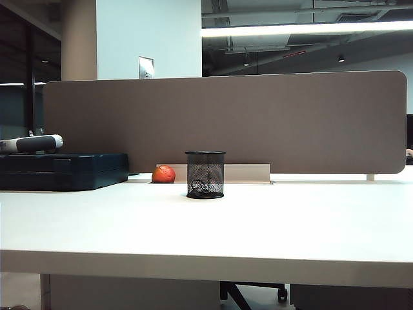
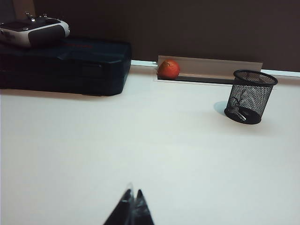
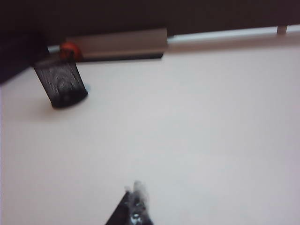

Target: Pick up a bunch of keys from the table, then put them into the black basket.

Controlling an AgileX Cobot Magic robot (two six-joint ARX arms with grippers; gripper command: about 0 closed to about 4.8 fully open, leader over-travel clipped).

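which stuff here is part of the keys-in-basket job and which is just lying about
Part of the job:
- black basket, upright on the table
- bunch of keys, already inside the basket
- left gripper, shut, over bare table
- right gripper, shut, over bare table

Just lying about:
- orange fruit by the divider
- dark blue case
- remote controller on the case

Left pincer [image 2: 132, 206]: tips pressed together, nothing between them, pointing out level above tabletop, at 6 o'clock of its wrist frame. Right pincer [image 3: 135, 204]: likewise closed, empty, blurred. Neither arm visible in exterior view.
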